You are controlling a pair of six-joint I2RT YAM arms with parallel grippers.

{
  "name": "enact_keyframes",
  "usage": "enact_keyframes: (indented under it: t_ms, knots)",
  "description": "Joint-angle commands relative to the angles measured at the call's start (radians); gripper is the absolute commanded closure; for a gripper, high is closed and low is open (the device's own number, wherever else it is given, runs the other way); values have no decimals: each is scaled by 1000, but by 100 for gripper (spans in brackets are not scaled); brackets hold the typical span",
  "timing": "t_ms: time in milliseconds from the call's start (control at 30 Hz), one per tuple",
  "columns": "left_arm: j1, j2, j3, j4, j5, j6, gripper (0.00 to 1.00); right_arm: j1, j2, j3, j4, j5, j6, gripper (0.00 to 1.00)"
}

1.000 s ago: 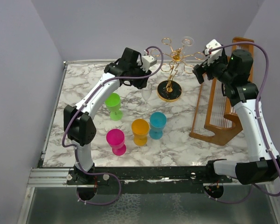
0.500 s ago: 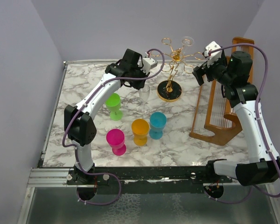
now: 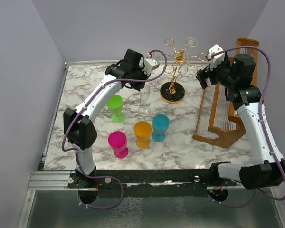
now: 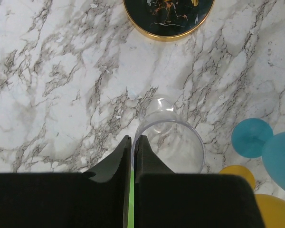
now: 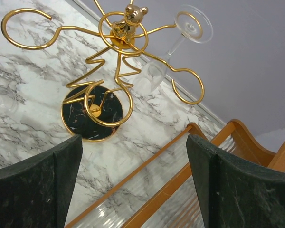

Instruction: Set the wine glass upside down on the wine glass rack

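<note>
Marble table [image 3: 180,142]: carries all items.
Wooden slatted frame [image 3: 218,118]: stands right of the wine glass rack [image 3: 173,93].
Right gripper [image 5: 134,142]: raised to the right of the rack's top, claw spread wide, nothing between the fingers.
Left gripper [image 4: 131,142]: over the table left of the rack base, claw pressed nearly together at the left edge of the wine glass [image 4: 168,142] rim. The glass wall is caught.
Wine glass: upright on the marble, left of and nearer than the rack base, apart from it.
Second glass [image 5: 152,78]: hangs bowl-down from a rack arm.
Green cup [image 3: 116,107], pink cup [image 3: 118,142], orange cup [image 3: 143,133] and blue cup [image 3: 160,126]: grouped nearer than the rack.
</note>
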Motion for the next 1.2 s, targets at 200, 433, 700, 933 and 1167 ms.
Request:
enact_keyframes:
  t_ms: [200,433,700,933,1167]
  knots:
    - [82,-130,94,6,32,-58,100,-19,-10,36,3,-38,19,9]
    - [249,-196,110,48,182,-185,100,-37,-2,59,16,1,45,8]
    - [440,-336,54,169,252,-316,100,-47,23,96,48,14,114,6]
    - [486,-508,-71,439,212,-471,100,-47,73,193,67,24,210,6]
    - [486,-468,51,557,335,-732,100,-46,128,336,45,-102,304,10]
